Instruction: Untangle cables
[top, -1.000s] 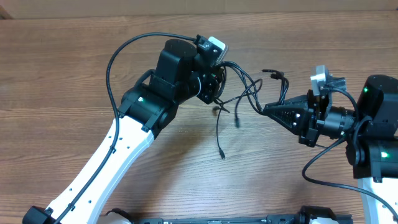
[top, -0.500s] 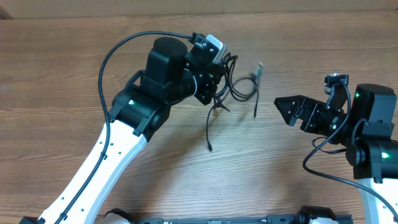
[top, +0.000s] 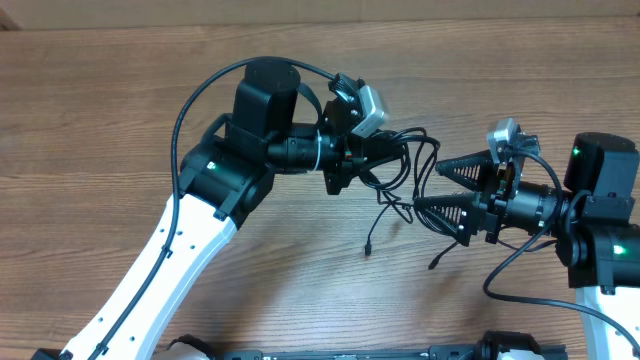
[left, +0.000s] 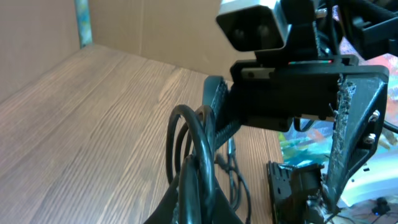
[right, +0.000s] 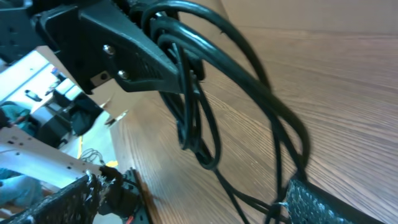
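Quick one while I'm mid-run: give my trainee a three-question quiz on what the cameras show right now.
1. True or false: the right gripper is clamped shut on the cables.
2. Which gripper holds the cable bundle? A) left gripper B) right gripper C) neither
3. Fill in: the cables are all ____ in colour.

Key: 1 false, its jaws stand wide open; 2 A; 3 black.
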